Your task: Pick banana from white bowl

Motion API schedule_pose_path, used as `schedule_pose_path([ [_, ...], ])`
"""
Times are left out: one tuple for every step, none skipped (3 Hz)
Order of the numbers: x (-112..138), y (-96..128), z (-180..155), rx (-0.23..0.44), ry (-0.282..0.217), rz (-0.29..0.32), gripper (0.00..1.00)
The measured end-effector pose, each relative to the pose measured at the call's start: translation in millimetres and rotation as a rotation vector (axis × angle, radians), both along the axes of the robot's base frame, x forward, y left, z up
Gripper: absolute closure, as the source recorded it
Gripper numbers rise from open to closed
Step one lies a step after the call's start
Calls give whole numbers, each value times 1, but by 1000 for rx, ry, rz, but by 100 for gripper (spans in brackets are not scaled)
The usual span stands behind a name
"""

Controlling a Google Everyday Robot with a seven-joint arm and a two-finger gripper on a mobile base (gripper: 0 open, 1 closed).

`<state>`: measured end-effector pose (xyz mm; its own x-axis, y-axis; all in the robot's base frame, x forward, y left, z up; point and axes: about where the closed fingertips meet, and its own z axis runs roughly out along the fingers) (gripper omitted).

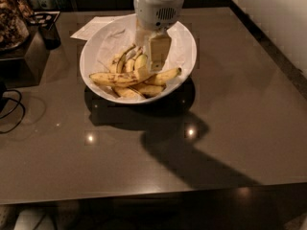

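**Tool lowered into the white bowl, over the fruit**

We see the tool (154, 67) hanging from its white wrist housing, reaching down inside the white bowl (94, 46), with its tip just above the heap of fruit. We cannot tell whether the tool is set wide or narrow, but it is holding nothing. The banana (117, 78), the longest and speckled brown, lies crosswise just in front of the tool's tip and stretches away to the picture's left of it. Its near end is right beside the tip, and we cannot tell whether the two touch. Shorter bananas (164, 75) lie to the other side of the tool and behind the long one. The bowl stands on the dark glossy tabletop (225, 123). Beyond the tool, a sheet of paper (92, 28) shows at the bowl's far rim.
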<state>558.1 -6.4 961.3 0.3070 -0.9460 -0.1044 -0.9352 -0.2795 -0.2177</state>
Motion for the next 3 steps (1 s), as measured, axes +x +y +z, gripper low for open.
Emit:
schedule_pose_path([
  [5, 4, -12, -11, 24, 12, 44],
  [8, 8, -21, -18, 44, 23, 44],
  [14, 14, -29, -31, 58, 43, 40],
])
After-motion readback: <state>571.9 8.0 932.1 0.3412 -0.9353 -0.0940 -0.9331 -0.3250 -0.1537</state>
